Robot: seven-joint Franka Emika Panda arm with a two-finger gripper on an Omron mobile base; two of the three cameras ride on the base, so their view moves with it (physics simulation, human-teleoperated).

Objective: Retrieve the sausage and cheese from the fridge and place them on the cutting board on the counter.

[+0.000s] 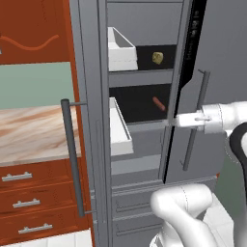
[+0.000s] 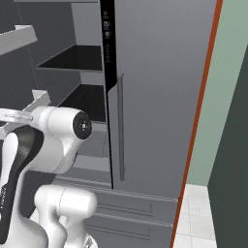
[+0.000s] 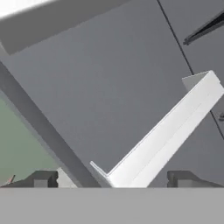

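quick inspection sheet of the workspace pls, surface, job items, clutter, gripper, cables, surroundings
surface: marbled counter at left over red-brown drawers; no cutting board seen
job's things: fridge has its left door swung open; cheese sits on the upper dark shelf, sausage on the shelf below, both untouched
clutter: white door bins on the open door, nothing seen in them
grippers: gripper open, holding nothing, close to a white bin edge
cables: nothing seen
surroundings: closed right fridge door with its bar handle, pale green wall, tiled floor
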